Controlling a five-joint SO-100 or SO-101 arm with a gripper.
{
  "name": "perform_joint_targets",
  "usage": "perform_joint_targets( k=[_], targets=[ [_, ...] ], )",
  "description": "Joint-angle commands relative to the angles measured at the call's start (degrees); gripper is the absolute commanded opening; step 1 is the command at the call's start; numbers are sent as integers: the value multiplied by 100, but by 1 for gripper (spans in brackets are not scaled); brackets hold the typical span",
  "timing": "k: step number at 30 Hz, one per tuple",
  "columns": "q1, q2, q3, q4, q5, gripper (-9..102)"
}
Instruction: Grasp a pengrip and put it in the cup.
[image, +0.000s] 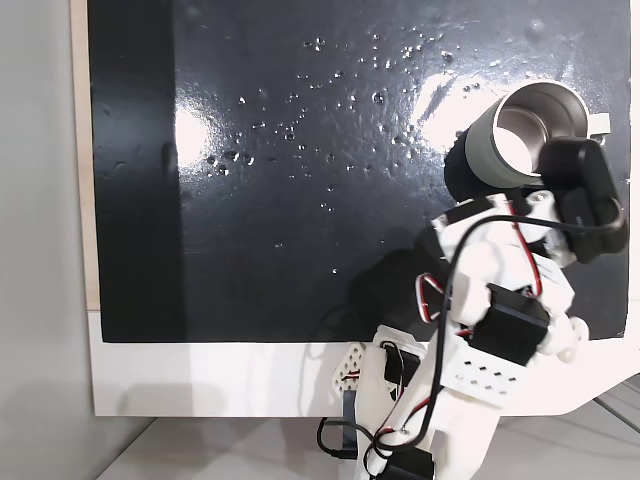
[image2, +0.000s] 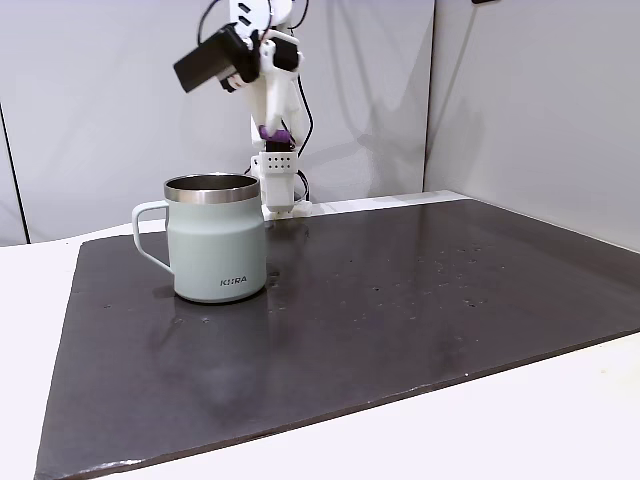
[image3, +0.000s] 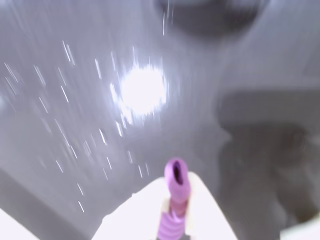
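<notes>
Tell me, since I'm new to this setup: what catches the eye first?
The pale cup stands upright on the dark mat, handle to the left in this fixed view. The pincer, raised above the mat, grips the purple pengrip between its white fingers in the wrist view.

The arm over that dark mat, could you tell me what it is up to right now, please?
The white arm's claw is shut on the pengrip, a small purple ribbed tube that pokes out between the white fingers in the blurred wrist view. The arm is raised above the black mat, with the purple visible up on the arm in a fixed view. The cup stands upright on the mat, open and waiting; in the fixed view from above, the arm reaches over beside its rim. The pengrip is not yet in the cup.
</notes>
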Motion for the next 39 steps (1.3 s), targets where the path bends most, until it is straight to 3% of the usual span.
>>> perform_joint_targets(
  k=[1, 13, 31, 37, 39],
  targets=[
    [633, 220, -343, -633, -272, 0],
    [1406, -519, -360, -2549, -457, 0],
    [738, -949, -343, -3445, -44, 0],
    [756, -984, -316, -3445, -167, 22],
    [773, -993, -316, -3445, -167, 24]
  ],
)
